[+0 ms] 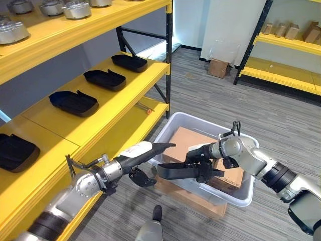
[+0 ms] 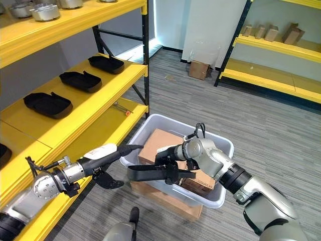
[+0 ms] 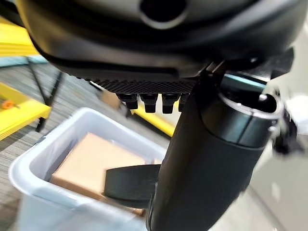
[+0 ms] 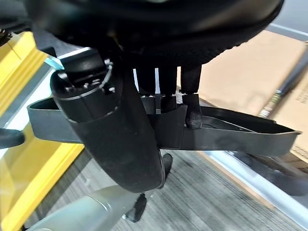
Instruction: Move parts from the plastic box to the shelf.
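Yellow shelf (image 1: 125, 108) at left carries black trays (image 1: 73, 102). At lower centre, the grey plastic box (image 1: 235, 193) holds cardboard boxes (image 1: 188, 142). Right hand (image 1: 203, 161), fingers curled, grips a black tray part (image 1: 175, 171) over it; left hand (image 1: 143, 176), fingers straight, nearby.

five black parts (image 1: 73, 102), one plastic box (image 1: 235, 197)

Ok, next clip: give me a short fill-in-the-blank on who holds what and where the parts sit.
1. The black part is held by the robot's ____ hand.
2. The grey plastic box has a ____ carton inside it.
3. The left hand hovers between the box and the ____ shelf.
4. Other black parts already lie on the ____.

Missing words: right; cardboard; yellow; shelf
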Tool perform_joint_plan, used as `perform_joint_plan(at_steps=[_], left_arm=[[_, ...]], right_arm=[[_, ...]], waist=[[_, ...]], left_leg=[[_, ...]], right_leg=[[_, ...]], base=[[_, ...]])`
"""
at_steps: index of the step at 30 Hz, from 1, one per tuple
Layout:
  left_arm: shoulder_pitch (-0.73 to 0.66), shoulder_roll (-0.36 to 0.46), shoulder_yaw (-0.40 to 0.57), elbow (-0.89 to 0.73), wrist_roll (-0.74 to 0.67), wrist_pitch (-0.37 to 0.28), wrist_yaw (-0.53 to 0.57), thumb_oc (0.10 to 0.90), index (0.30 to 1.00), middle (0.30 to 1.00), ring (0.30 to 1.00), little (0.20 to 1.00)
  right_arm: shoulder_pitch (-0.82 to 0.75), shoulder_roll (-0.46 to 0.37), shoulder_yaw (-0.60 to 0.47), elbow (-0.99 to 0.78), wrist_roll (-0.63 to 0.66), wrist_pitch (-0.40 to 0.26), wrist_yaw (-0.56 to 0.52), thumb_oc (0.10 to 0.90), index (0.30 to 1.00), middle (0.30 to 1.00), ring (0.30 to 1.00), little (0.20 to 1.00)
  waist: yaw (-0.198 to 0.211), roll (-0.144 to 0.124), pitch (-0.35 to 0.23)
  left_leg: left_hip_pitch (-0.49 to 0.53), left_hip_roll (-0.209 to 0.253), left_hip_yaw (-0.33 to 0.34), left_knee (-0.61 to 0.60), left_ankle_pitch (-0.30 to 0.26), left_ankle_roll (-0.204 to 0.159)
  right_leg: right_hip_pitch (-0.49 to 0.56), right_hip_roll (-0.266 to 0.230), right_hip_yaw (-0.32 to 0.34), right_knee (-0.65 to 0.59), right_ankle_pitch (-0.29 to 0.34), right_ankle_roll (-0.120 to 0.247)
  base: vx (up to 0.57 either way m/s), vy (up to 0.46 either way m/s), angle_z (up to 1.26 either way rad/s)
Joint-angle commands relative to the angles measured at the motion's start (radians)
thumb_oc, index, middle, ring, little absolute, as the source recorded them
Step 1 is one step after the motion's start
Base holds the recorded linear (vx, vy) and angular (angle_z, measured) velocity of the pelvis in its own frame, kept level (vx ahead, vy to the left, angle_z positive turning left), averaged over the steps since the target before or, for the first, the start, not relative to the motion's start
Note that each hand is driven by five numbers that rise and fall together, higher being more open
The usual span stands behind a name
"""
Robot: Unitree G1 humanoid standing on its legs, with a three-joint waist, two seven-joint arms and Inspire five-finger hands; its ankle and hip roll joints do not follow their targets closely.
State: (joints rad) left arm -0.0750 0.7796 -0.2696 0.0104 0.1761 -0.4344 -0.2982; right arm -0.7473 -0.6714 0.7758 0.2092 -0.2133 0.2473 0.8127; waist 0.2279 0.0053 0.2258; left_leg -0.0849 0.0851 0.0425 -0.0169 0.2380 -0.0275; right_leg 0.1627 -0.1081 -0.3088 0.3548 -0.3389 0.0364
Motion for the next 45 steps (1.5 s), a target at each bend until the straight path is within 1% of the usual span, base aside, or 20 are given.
perform_joint_plan(at_steps=[1,2,4,9,15,18,20,23,26,31,34,35,37,42,44,45], left_arm=[[-0.016,-0.004,0.034,-0.077,0.010,-0.031,0.116,0.900,1.000,1.000,1.000,1.000],[-0.008,-0.010,0.038,-0.076,0.015,-0.014,0.129,0.900,1.000,1.000,1.000,1.000],[0.001,-0.019,0.043,-0.062,0.004,-0.008,0.139,0.900,1.000,1.000,1.000,1.000],[-0.001,-0.032,0.040,-0.072,0.007,-0.026,0.098,0.900,1.000,1.000,1.000,1.000],[-0.030,-0.038,0.004,-0.083,0.001,-0.037,0.073,0.900,1.000,1.000,1.000,1.000],[-0.063,-0.037,-0.028,-0.111,0.006,-0.043,0.042,0.900,1.000,1.000,1.000,1.000],[-0.070,-0.037,-0.034,-0.125,0.003,-0.037,0.043,0.900,1.000,1.000,1.000,1.000],[-0.083,-0.035,-0.043,-0.137,0.017,-0.045,0.053,0.900,1.000,1.000,1.000,1.000],[-0.104,-0.035,-0.051,-0.166,0.043,-0.047,0.066,0.900,1.000,1.000,1.000,1.000],[-0.132,-0.028,-0.055,-0.176,0.046,-0.043,0.060,0.900,1.000,1.000,1.000,1.000],[-0.143,-0.034,-0.071,-0.181,0.035,-0.053,0.040,0.900,1.000,1.000,1.000,1.000],[-0.152,-0.047,-0.090,-0.188,0.036,-0.077,0.018,0.900,1.000,1.000,1.000,1.000],[-0.155,-0.054,-0.103,-0.197,0.042,-0.078,0.008,0.900,1.000,1.000,1.000,1.000],[-0.191,-0.053,-0.146,-0.199,0.033,-0.020,0.008,0.900,1.000,1.000,1.000,1.000],[-0.200,-0.057,-0.156,-0.190,0.010,0.011,-0.016,0.900,1.000,1.000,1.000,1.000],[-0.203,-0.061,-0.168,-0.179,0.005,0.051,-0.038,0.900,1.000,1.000,1.000,1.000]], right_arm=[[-0.134,0.024,-0.095,0.008,0.033,-0.034,-0.082,0.400,0.300,0.300,0.300,0.300],[-0.136,0.024,-0.096,0.020,0.038,-0.040,-0.093,0.400,0.300,0.300,0.300,0.300],[-0.146,0.031,-0.099,0.033,0.054,-0.035,-0.109,0.400,0.300,0.300,0.300,0.300],[-0.161,0.051,-0.119,0.077,0.058,-0.044,-0.123,0.400,0.300,0.300,0.300,0.300],[-0.166,0.072,-0.113,0.100,0.040,-0.052,-0.126,0.400,0.300,0.300,0.300,0.300],[-0.164,0.089,-0.105,0.113,0.022,-0.059,-0.133,0.400,0.300,0.300,0.300,0.300],[-0.165,0.091,-0.100,0.117,0.011,-0.062,-0.129,0.400,0.300,0.300,0.300,0.300],[-0.163,0.092,-0.091,0.122,0.012,-0.065,-0.127,0.400,0.300,0.300,0.300,0.300],[-0.158,0.104,-0.080,0.126,0.002,-0.064,-0.123,0.400,0.300,0.300,0.300,0.300],[-0.160,0.111,-0.056,0.118,-0.010,-0.057,-0.105,0.400,0.300,0.300,0.300,0.300],[-0.160,0.122,-0.043,0.109,-0.013,-0.045,-0.100,0.400,0.300,0.300,0.300,0.300],[-0.158,0.128,-0.036,0.103,-0.012,-0.036,-0.097,0.400,0.300,0.300,0.300,0.300],[-0.154,0.125,-0.032,0.100,-0.007,-0.037,-0.101,0.400,0.300,0.300,0.300,0.300],[-0.157,0.132,-0.031,0.092,-0.002,-0.037,-0.104,0.400,0.300,0.300,0.300,0.300],[-0.160,0.138,-0.031,0.089,-0.010,-0.038,-0.091,0.400,0.300,0.300,0.300,0.300],[-0.160,0.142,-0.028,0.094,-0.020,-0.049,-0.080,0.400,0.300,0.300,0.300,0.300]], waist=[[0.016,-0.051,-0.070],[0.021,-0.054,-0.068],[0.028,-0.058,-0.070],[0.038,-0.063,-0.069],[0.033,-0.059,-0.071],[0.027,-0.054,-0.071],[0.026,-0.052,-0.071],[0.025,-0.050,-0.072],[0.026,-0.048,-0.072],[0.024,-0.048,-0.074],[0.022,-0.045,-0.075],[0.022,-0.043,-0.076],[0.022,-0.041,-0.077],[0.013,-0.041,-0.085],[0.010,-0.040,-0.083],[0.006,-0.038,-0.080]], left_leg=[[-0.034,0.076,-0.056,-0.055,-0.023,-0.076],[-0.035,0.075,-0.059,-0.054,-0.022,-0.077],[-0.034,0.073,-0.063,-0.055,-0.022,-0.077],[-0.037,0.069,-0.072,-0.053,-0.018,-0.079],[-0.034,0.069,-0.073,-0.054,-0.017,-0.079],[-0.031,0.068,-0.071,-0.053,-0.016,-0.077],[-0.032,0.068,-0.072,-0.052,-0.015,-0.077],[-0.030,0.067,-0.072,-0.053,-0.015,-0.077],[-0.032,0.065,-0.074,-0.052,-0.012,-0.076],[-0.030,0.065,-0.070,-0.052,-0.011,-0.077],[-0.029,0.065,-0.069,-0.053,-0.009,-0.077],[-0.030,0.061,-0.073,-0.052,-0.007,-0.077],[-0.031,0.059,-0.077,-0.052,-0.005,-0.076],[-0.033,0.058,-0.074,-0.050,-0.003,-0.075],[-0.034,0.060,-0.072,-0.047,-0.004,-0.075],[-0.034,0.062,-0.070,-0.045,-0.005,-0.075]], right_leg=[[0.027,-0.007,0.003,-0.040,0.116,-0.006],[0.030,-0.007,-0.001,-0.041,0.116,-0.006],[0.035,-0.006,-0.004,-0.048,0.119,-0.005],[0.039,-0.005,-0.013,-0.052,0.122,-0.004],[0.039,-0.005,-0.011,-0.050,0.122,-0.004],[0.039,-0.006,-0.010,-0.048,0.122,-0.003],[0.037,-0.007,-0.009,-0.045,0.121,-0.003],[0.038,-0.008,-0.010,-0.046,0.122,-0.002],[0.037,-0.008,-0.010,-0.048,0.123,0.000],[0.034,-0.011,-0.014,-0.045,0.125,0.003],[0.034,-0.014,-0.016,-0.045,0.126,0.003],[0.036,-0.014,-0.017,-0.046,0.125,0.003],[0.037,-0.015,-0.018,-0.048,0.126,0.004],[0.035,-0.012,-0.014,-0.050,0.126,0.006],[0.031,-0.012,-0.012,-0.046,0.125,0.005],[0.026,-0.013,-0.009,-0.039,0.125,0.005]], base=[[0.01,-0.043,0.07],[0.01,-0.039,0.04],[0.01,-0.035,0.08],[0.00,-0.022,0.09],[0.00,0.000,0.00],[0.00,0.000,0.00],[0.00,0.000,0.00],[0.00,0.000,0.00],[0.00,0.000,0.00],[0.00,0.000,0.00],[0.01,0.017,0.00],[0.02,0.049,0.01],[0.01,0.028,0.03],[0.00,0.000,0.00],[0.00,0.000,0.00],[0.00,0.000,0.00]])
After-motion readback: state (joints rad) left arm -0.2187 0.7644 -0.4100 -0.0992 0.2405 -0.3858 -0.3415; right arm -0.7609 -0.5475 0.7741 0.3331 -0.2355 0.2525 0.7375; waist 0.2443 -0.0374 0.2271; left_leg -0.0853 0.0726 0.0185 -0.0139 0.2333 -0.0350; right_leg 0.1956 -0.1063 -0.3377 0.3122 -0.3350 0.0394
